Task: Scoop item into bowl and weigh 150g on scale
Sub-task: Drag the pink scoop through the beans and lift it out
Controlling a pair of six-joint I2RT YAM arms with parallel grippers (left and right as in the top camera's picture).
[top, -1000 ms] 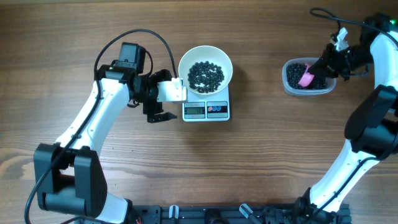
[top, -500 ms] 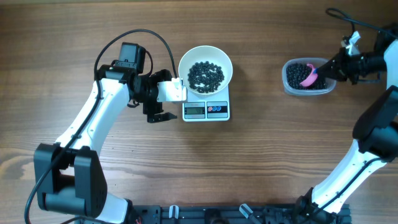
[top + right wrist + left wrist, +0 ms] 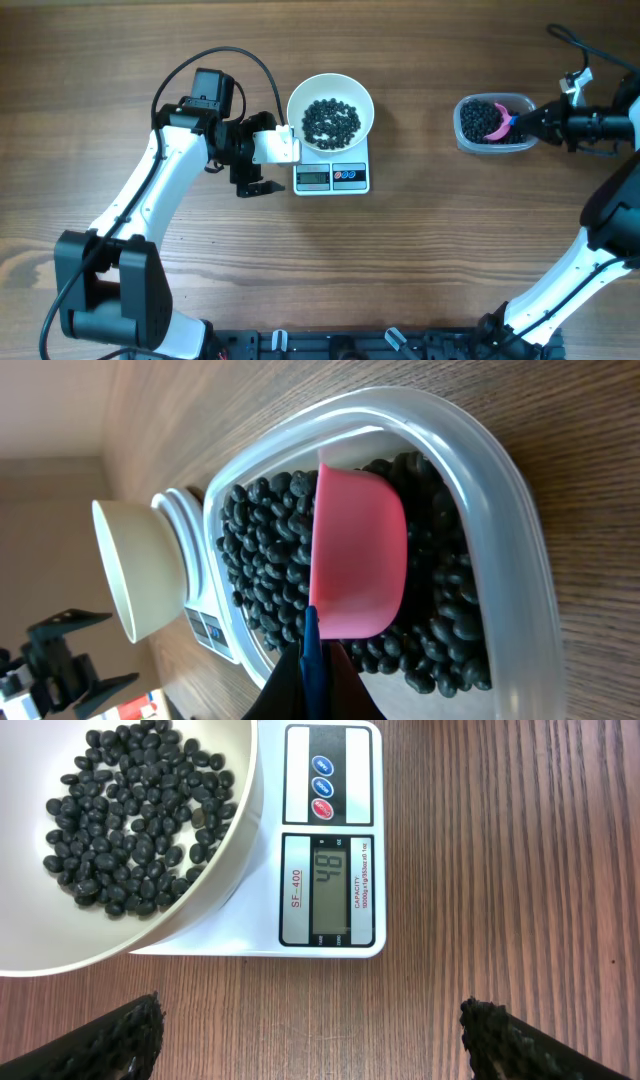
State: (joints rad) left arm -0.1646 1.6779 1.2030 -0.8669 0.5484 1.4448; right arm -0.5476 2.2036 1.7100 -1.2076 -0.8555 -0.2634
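My left gripper [image 3: 310,1025] hangs with jaws spread wide, holding nothing, just beside the left side of the white scale [image 3: 330,840]. The scale's display edge points toward my base. The white bowl [image 3: 50,935] sits on it, with black beans [image 3: 130,815] inside. My right gripper [image 3: 535,122] is clamped on the blue handle of a pink scoop [image 3: 355,555]. The scoop lies in the clear tub [image 3: 520,560] of beans, cup end toward the scale.

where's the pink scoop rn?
Far right of the overhead view: the pink scoop rests on the beans inside the clear tub, handle pinched by the right gripper, well right of the bowl and scale.
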